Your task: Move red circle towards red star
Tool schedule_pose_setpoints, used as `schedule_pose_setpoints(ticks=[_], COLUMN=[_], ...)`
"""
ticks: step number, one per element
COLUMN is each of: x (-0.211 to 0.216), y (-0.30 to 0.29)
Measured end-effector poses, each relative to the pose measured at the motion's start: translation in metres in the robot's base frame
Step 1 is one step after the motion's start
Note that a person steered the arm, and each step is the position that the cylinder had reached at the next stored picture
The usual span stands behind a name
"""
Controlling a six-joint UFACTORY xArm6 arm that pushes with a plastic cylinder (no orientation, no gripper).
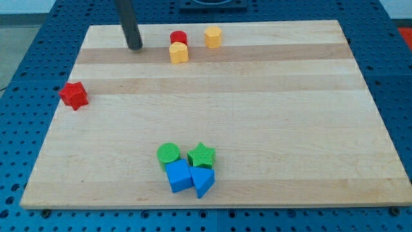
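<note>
Blocks cluster near the view's bottom of the wooden worktop [257, 129]: a blue cube [178, 175] and a blue triangle [203, 181] touching in front, with a green circle [168, 153] and a green star [201, 155] just behind them. Farther back, the red star [74, 95] sits alone at the view's left edge. Farthest away, the red circle [178, 37] touches a yellow block [179, 52] in front of it, a yellow hexagon [213, 37] lies near on the right, and my tip [135, 48], a bare rod holding nothing, stands to the red circle's left, apart from it.
</note>
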State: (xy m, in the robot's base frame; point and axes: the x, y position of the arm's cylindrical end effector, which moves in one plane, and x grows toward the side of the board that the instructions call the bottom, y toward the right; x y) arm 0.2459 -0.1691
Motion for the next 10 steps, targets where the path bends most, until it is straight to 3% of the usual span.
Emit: schedule_pose_setpoints(ticks=[1,2,3,5,7,9,10], x=[-0.03,-0.026,-0.001,0.034,0.031,0.078,0.081], y=[0.061,0.113,0.11,0.039,0.08,0.013,-0.005])
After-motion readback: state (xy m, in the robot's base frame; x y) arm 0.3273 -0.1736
